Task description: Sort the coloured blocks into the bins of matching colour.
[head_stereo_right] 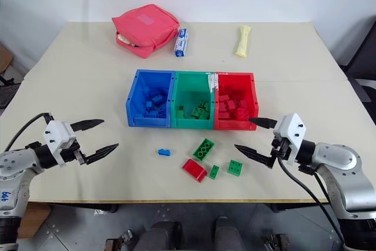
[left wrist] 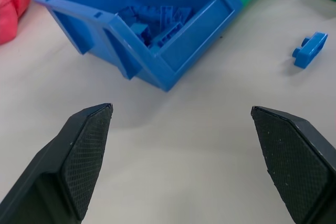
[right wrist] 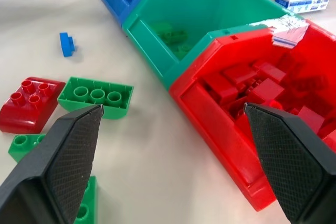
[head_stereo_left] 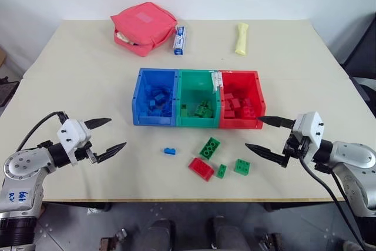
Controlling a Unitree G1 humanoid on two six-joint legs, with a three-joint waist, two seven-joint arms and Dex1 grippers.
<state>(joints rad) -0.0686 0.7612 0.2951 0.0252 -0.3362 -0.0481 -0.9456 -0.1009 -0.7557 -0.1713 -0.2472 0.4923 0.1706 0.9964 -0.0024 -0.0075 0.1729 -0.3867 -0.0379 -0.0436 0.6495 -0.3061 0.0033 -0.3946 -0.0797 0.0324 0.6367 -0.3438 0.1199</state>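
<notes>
Five loose blocks (head_stereo_left: pixel 210 147) before the bins (head_stereo_left: pixel 198 123) (grippers wide apart)

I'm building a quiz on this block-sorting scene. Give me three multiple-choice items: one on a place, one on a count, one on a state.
1. Where does the loose blue block lie?
A. On the table in front of the bins
B. In the red bin
C. On the pink pouch

2. How many green blocks lie loose on the table?
A. One
B. Three
C. Five

3. How does the right pincer stand?
A. Shut on a red block
B. Shut and empty
C. Open and empty

Key: 1 A, it lies on bare tabletop near the blue bin. 2 B, a long one, a small one and a square one. 3 C, its fingers stand wide apart with nothing between.
</notes>
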